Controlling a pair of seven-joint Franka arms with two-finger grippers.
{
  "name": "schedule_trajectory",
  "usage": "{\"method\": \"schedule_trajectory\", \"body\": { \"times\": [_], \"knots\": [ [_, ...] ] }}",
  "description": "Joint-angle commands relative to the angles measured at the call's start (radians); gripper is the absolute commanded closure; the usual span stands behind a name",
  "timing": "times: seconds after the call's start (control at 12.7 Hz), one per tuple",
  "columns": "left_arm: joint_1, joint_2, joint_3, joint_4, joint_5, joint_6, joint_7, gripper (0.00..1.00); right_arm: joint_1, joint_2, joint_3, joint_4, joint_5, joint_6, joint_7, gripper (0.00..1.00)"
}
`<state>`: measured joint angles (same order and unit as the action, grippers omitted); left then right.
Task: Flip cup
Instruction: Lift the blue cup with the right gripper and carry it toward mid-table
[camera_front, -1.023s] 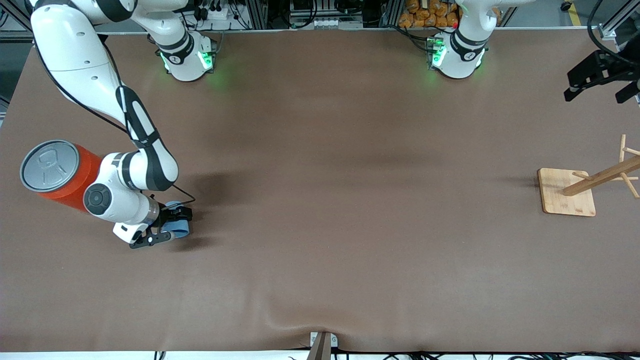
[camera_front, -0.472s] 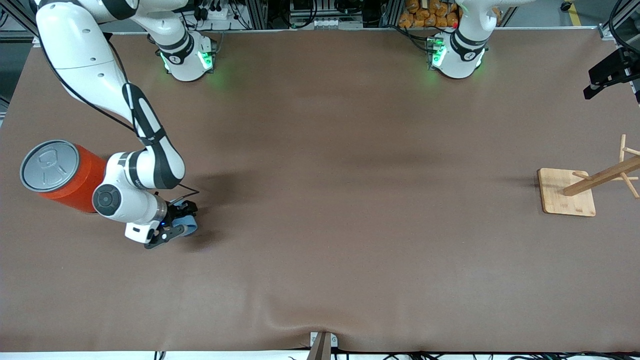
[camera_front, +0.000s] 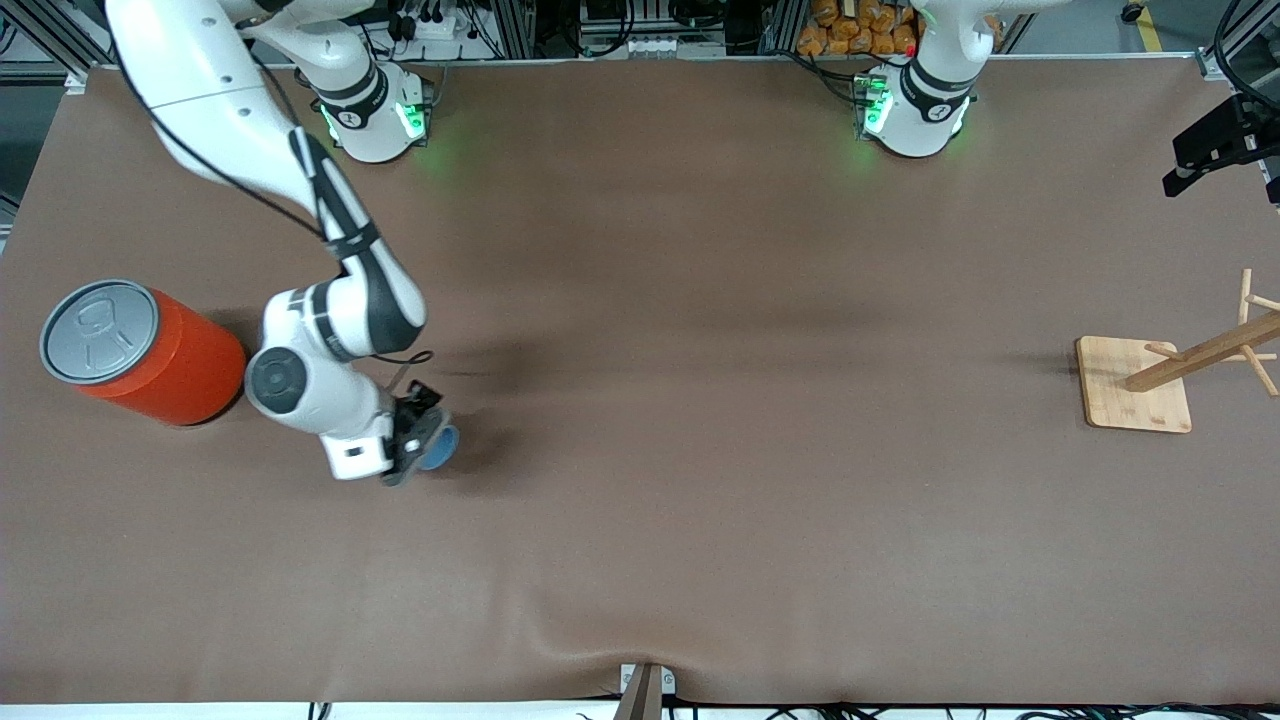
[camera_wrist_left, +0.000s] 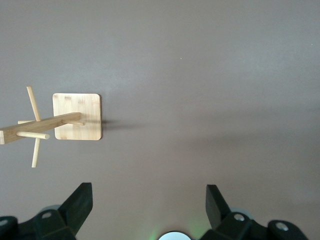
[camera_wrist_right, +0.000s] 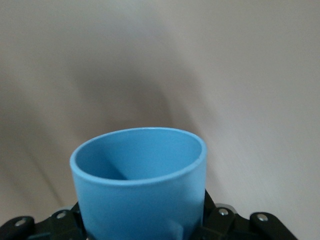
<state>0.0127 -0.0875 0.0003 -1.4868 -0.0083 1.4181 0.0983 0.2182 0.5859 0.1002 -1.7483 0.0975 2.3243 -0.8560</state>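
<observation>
While the right gripper (camera_front: 412, 447) grasps the one small light-blue cup (camera_front: 438, 447) by its lower wall, raised over the table (camera_front: 700, 420) toward the right arm's end, the cup looks light, rigid and smooth, so a firm squeeze there should hold. One orange can (camera_front: 140, 352) and one wooden rack (camera_front: 1170, 375) stand by; the left gripper (camera_wrist_left: 147, 200) waits with fingers spread over the table's left arm's end.

In the front view, the right gripper (camera_front: 412, 446) hides most of the cup (camera_front: 440, 447). In the right wrist view, the cup's base is cut off and the fingers seem hidden beside it. The wooden rack (camera_front: 1200, 350) runs past the edge. The left gripper (camera_front: 1215, 150) is only partly seen.
</observation>
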Motion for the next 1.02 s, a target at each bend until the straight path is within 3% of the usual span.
{"method": "schedule_trajectory", "body": {
  "times": [0.0, 0.39, 0.79, 0.87, 0.94],
  "knots": [
    [0.004, -0.014, -0.005, -0.001, 0.002, -0.014, 0.018, 0.00, 0.045, -0.003, 0.087, 0.021, -0.005, 0.000, -0.089, 0.86],
    [0.004, -0.011, -0.025, 0.002, 0.004, -0.030, 0.001, 0.00, 0.266, 0.014, 0.088, -0.017, -0.012, 0.009, -0.094, 0.87],
    [0.006, -0.006, -0.017, -0.003, 0.004, -0.028, 0.015, 0.00, 0.340, 0.048, 0.088, -0.097, -0.012, 0.138, -0.089, 0.91],
    [0.006, -0.005, -0.017, -0.003, 0.004, -0.028, 0.015, 0.00, 0.340, 0.049, 0.087, -0.097, -0.012, 0.144, -0.089, 0.89],
    [0.006, -0.002, -0.017, -0.003, 0.004, -0.028, 0.015, 0.00, 0.340, 0.049, 0.088, -0.096, -0.012, 0.144, -0.089, 0.74]
  ]
}}
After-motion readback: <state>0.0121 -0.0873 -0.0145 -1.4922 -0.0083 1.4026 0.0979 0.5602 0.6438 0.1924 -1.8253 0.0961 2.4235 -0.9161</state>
